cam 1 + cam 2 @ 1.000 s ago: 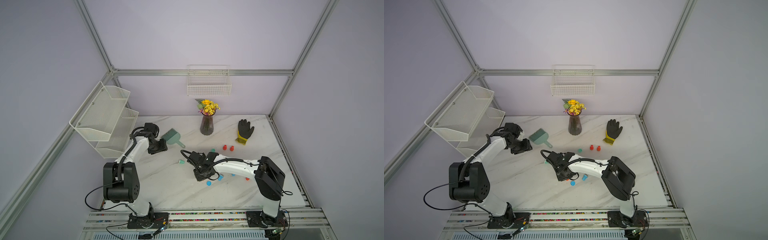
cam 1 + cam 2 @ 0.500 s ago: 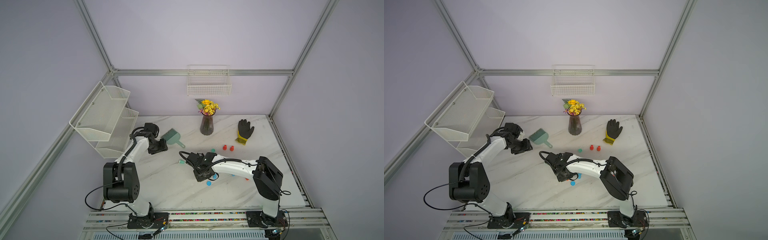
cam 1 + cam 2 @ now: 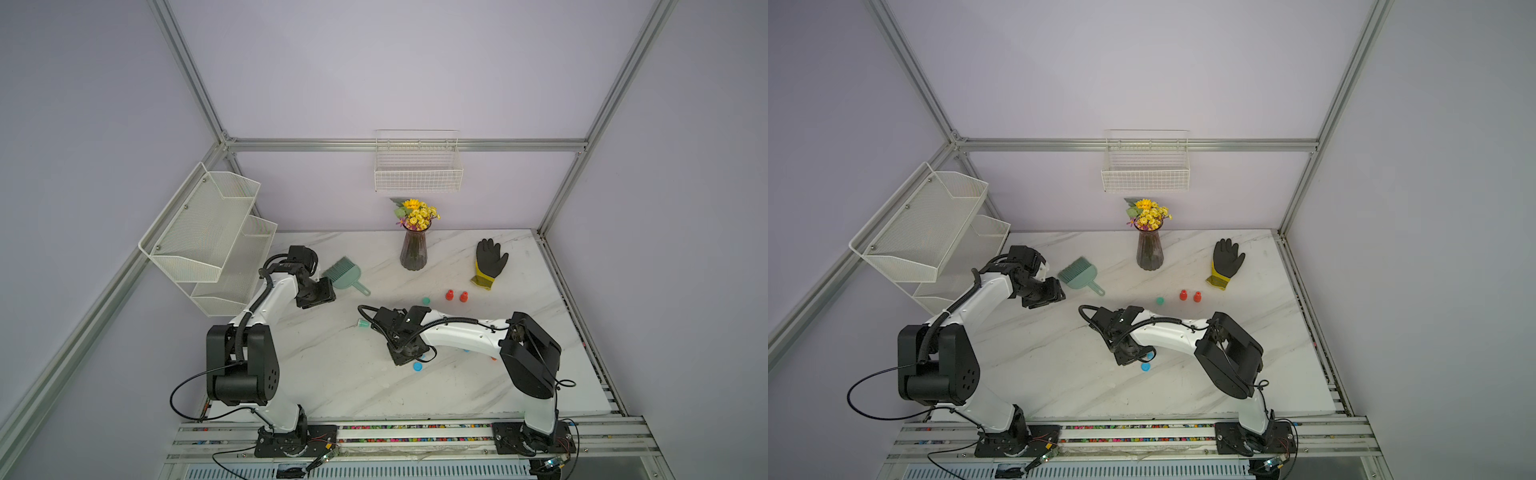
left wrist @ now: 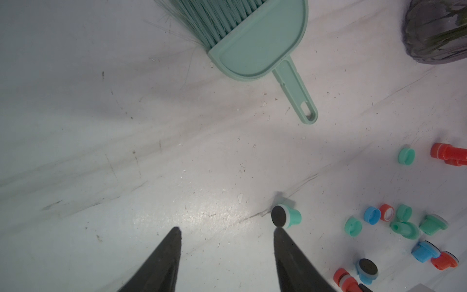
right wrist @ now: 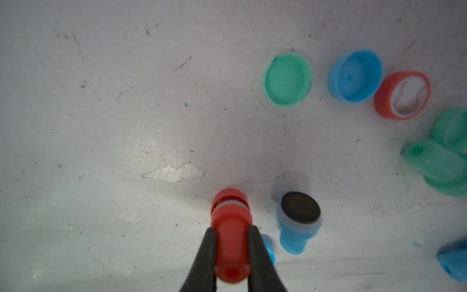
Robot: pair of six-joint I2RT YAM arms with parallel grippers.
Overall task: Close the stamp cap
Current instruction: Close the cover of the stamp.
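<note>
Pinch at right gripper (image 5: 232, 228): held red stamp (image 5: 228, 212) by its stem between both dark fingers, pressed hard against it, low over marble bench (image 3: 332, 374) near its middle. Showed a red ring and a white band at the stamp's far end; could not tell whether a cap sat there, nor whether that end touched the bench. Found blue stamp (image 5: 299, 222) just beside it, on its side, black pad bare. Counted three loose caps farther out, close together: green cap (image 5: 288, 79), blue cap (image 5: 356, 75), and red cap (image 5: 403, 94) with a white inside. Saw green stamp (image 5: 439, 164) lying on its side near those.

Left gripper (image 4: 226, 230): gripped nothing, fingers spread apart over bare bench toward the back left corner, well apart from the right one. Noted second green stamp (image 4: 285, 218) on its side between the two arms, black pad bare. Noted teal hand brush (image 3: 343, 274) just beside the left gripper, then vase of yellow flowers (image 3: 413, 251) at the middle of the back edge, black-and-yellow glove (image 3: 490, 266) near the back right corner, and, in front of those, pair of upright red stamps (image 3: 449, 295) with lone teal cap (image 3: 425, 300) beside them.
</note>
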